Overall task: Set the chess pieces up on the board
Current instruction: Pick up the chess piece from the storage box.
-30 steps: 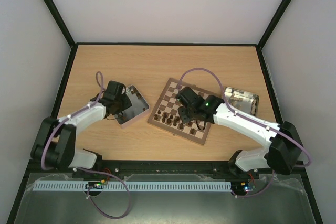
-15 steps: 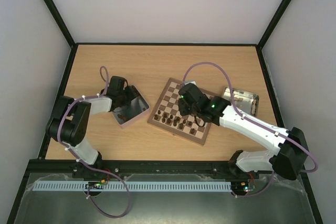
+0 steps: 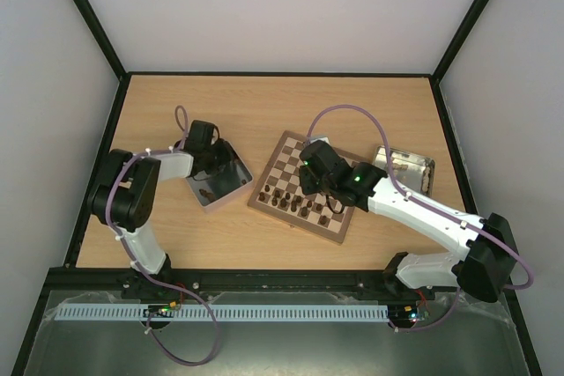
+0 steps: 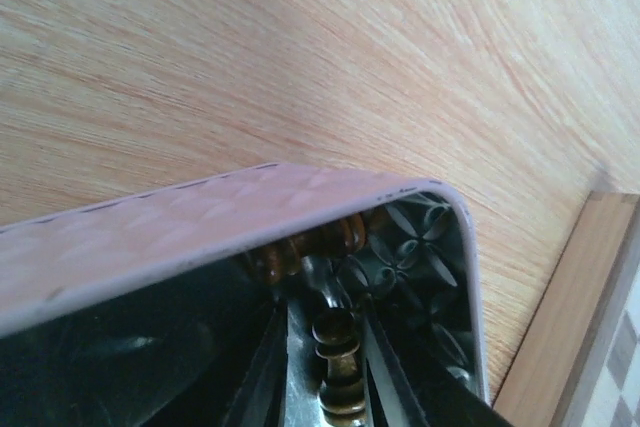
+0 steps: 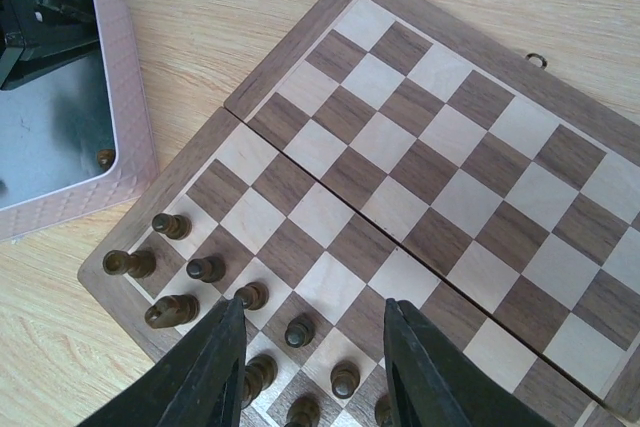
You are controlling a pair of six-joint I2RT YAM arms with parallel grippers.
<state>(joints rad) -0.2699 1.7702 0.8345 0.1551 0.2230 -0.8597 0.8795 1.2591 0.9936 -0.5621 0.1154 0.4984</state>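
Note:
The board (image 3: 295, 158) lies mid-table, with several dark chess pieces (image 3: 291, 200) standing on its two nearest rows. My right gripper (image 3: 315, 184) hovers open over those rows; in its wrist view the gripper (image 5: 315, 312) spans a pawn (image 5: 299, 331) without touching it. My left gripper (image 3: 214, 173) reaches into the pink tray (image 3: 231, 195). In the left wrist view its gripper (image 4: 335, 347) is open around a dark pawn (image 4: 340, 372) lying on the tray floor. Another brown piece (image 4: 310, 245) lies against the tray wall just beyond.
A metal tray (image 3: 419, 165) holding a few pieces sits right of the board. The pink tray's rim (image 5: 125, 162) nearly touches the board's left corner (image 5: 100, 272), and a small piece (image 5: 104, 158) lies inside it. Black frame rails border the table.
The left gripper has pushed further into the pink tray and its jaws have narrowed round the pawn. The right gripper shifted slightly up the board, then held still.

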